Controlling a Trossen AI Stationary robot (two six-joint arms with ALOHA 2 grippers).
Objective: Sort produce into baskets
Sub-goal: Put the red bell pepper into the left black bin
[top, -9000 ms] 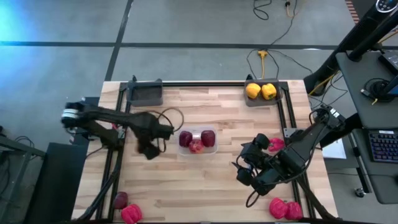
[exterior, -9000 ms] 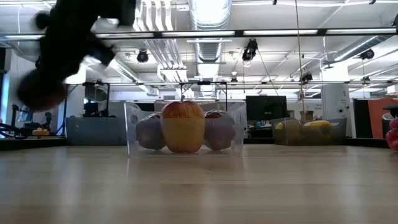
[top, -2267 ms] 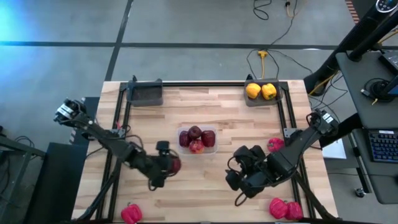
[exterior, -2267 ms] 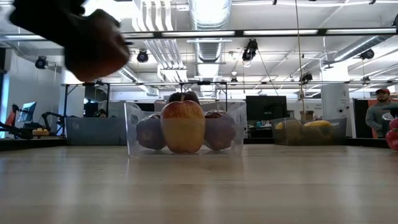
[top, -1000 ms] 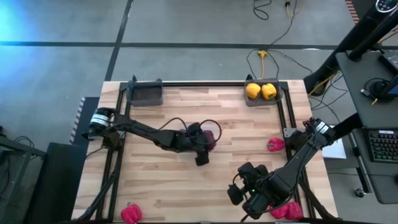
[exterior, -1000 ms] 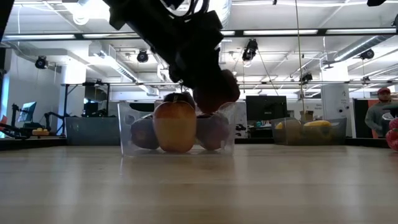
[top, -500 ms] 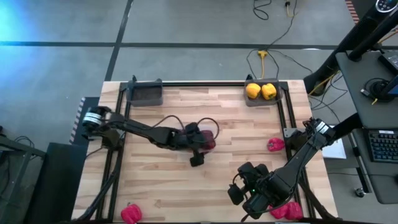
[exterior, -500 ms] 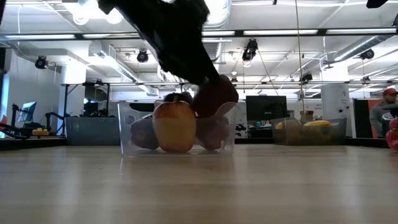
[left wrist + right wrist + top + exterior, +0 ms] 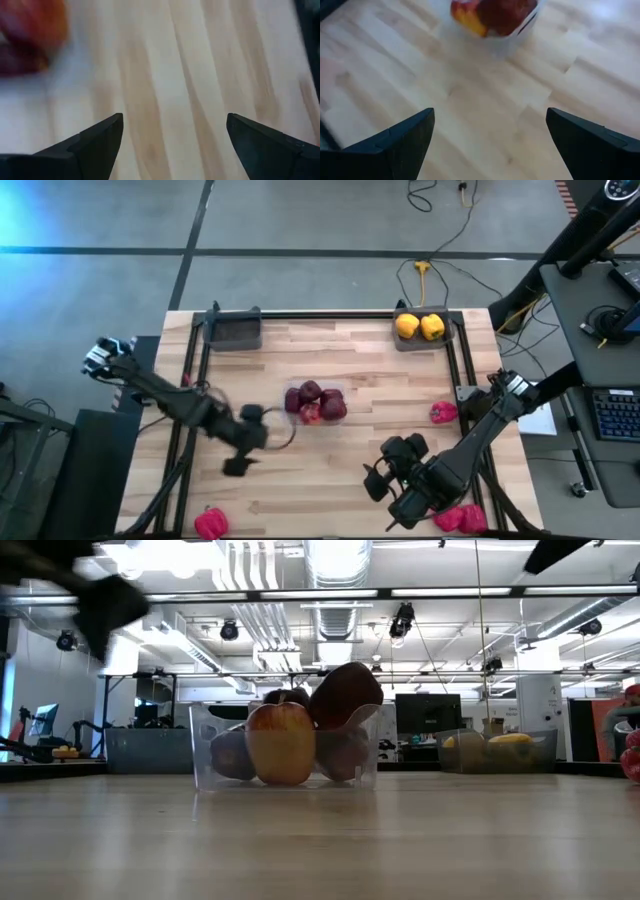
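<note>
The clear container (image 9: pixel 316 403) stands mid-table with several dark red apples in it. One apple (image 9: pixel 344 696) lies on top of the others, against the container's rim. My left gripper (image 9: pixel 240 455) is open over bare wood, left of the container and nearer the front edge. Nothing lies between its fingers (image 9: pixel 173 120). My right gripper (image 9: pixel 378 475) hangs open above the table's near right part. It faces the container (image 9: pixel 495 17) and holds nothing. Two yellow peppers (image 9: pixel 419 327) lie in the far right grey tray. Red peppers lie at the near left (image 9: pixel 210 523), near right (image 9: pixel 458 517) and right side (image 9: pixel 442 413).
An empty grey tray (image 9: pixel 233 331) stands at the far left corner. Bare wood lies between the container and the table's near edge (image 9: pixel 310 510). The black frame rails (image 9: pixel 190 380) run along both sides of the table.
My left gripper has let go of the apple over the clear container and swung away fast, toward the table's left and near edges, rising a little. The apple now rests on the other apples. My right gripper has turned, sunk and moved a little toward the near edge.
</note>
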